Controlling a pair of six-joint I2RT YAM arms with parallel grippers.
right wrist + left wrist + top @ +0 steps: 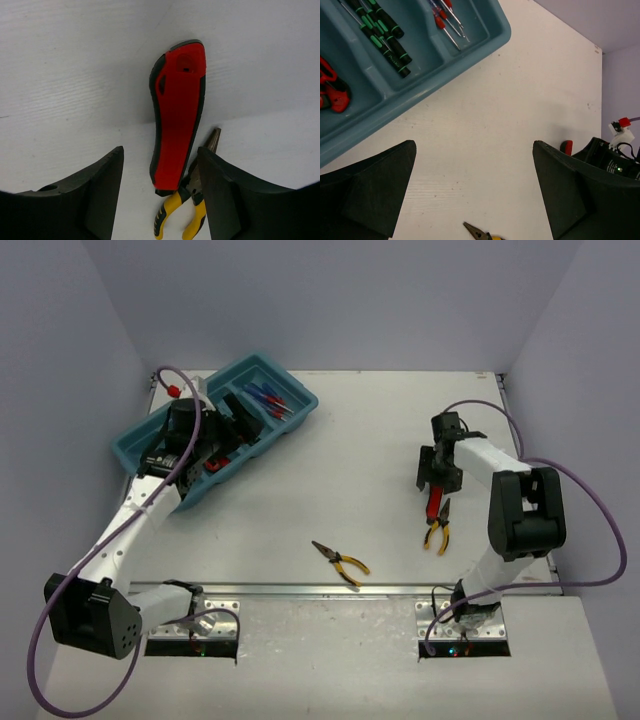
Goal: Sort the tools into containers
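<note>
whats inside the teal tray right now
Visible in the tray: green-and-black screwdrivers in one compartment, red-collared screwdrivers in the end one, red-and-black utility knives in another. The left arm covers the rest from above, so the fourth compartment cannot be seen.

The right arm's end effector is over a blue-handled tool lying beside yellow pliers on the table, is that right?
Not quite. The handle is red, not blue. The right wrist view shows the right end effector over a red-handled tool lying beside yellow pliers on the table.
</note>
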